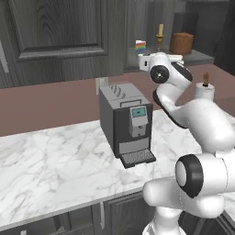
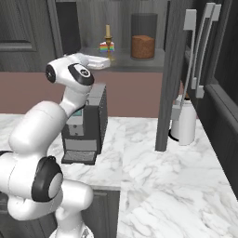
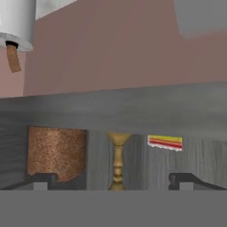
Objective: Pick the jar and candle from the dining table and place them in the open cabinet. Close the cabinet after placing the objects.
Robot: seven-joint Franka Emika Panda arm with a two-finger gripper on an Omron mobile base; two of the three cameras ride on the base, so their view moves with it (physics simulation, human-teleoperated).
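Nearest us, on the white marble counter (image 1: 55, 156), stands the grey coffee machine (image 1: 127, 123), and we take it as our landmark. Beside it in the right base view, past the edge of an open dark cabinet door (image 2: 168, 74), sits a white jug-like container (image 2: 184, 122) on the same counter.

Above and behind the coffee machine our gripper (image 3: 113, 179) reaches toward the open cabinet (image 2: 125, 60), its fingers (image 3: 42, 181) spread wide apart and holding nothing.

Farther back, on the cabinet shelf above the coffee machine, stands the candle (image 2: 108, 39) in its gold holder, upright. Just beside it is a small rainbow-striped cake slice (image 2: 106, 48). On the candle's other side, a little apart, stands the jar (image 2: 142, 44) of brown stuff, also upright on the shelf. A pinkish-brown wall (image 1: 50, 103) runs behind the coffee machine, below the cabinet.
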